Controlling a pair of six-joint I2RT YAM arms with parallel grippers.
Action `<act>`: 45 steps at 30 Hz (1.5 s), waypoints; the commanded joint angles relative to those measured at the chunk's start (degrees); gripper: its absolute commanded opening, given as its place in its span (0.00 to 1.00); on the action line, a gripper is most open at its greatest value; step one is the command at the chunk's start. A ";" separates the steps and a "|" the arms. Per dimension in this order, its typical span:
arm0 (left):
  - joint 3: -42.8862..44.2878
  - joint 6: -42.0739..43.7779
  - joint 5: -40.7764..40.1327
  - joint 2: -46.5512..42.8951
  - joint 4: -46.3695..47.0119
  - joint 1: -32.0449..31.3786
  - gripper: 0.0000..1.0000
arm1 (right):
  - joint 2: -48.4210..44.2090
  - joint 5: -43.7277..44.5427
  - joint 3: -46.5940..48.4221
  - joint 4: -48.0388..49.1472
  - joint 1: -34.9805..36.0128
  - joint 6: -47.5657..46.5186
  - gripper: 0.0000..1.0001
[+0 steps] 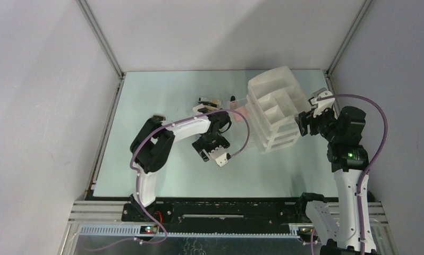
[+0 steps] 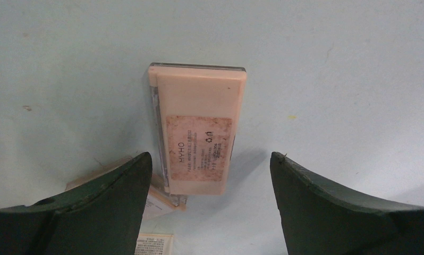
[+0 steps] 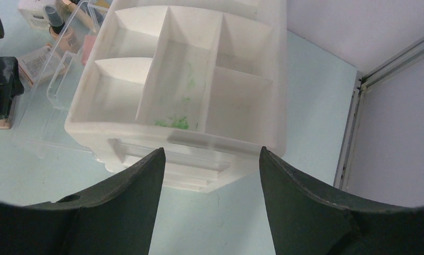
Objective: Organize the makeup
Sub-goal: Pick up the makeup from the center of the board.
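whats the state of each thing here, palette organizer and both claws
palette: flat on table, label up, not gripped
organizer: upright, top compartments empty, middle one smeared green
left claw: open, above palette
right claw: open, empty, facing organizer

Glossy pink plastic palette (image 2: 199, 95) with worn paper label (image 2: 198, 146), matt white plastic organizer (image 3: 188, 143), smooth table (image 2: 332, 64)

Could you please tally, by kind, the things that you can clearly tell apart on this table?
Grippers: 2 (left gripper, right gripper)
White drawer organizer: 1
Clear plastic tray: 1
Beige palette: 1
Total: 5
The other small makeup beside the tray is too crowded to count.
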 commanded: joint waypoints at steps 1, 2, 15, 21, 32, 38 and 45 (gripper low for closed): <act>4.68 1.82 -2.03 1.54 -2.86 -0.39 0.83 | -0.15 0.20 0.04 0.27 0.37 -0.58 0.74; 5.05 1.78 -2.25 1.85 -3.05 -0.44 0.82 | -0.19 0.20 0.04 0.27 0.37 -0.59 0.74; -5.63 -1.29 0.49 -5.34 5.35 1.10 0.56 | -0.18 0.23 0.03 0.32 0.37 -0.59 0.74; -13.93 -4.18 4.00 -12.46 8.87 1.09 0.46 | -0.34 0.13 0.04 0.36 0.33 -0.35 0.74; -25.19 -20.72 11.01 -30.53 16.90 1.14 0.38 | -0.47 -0.32 0.04 0.54 -0.23 0.11 0.74; -24.68 -31.75 15.87 -37.35 18.79 1.16 0.35 | -0.96 -0.45 0.04 0.63 -0.34 0.25 0.74; -20.03 -43.85 22.54 -40.53 20.02 1.07 0.31 | -1.07 -0.57 0.02 0.63 -0.43 0.29 0.74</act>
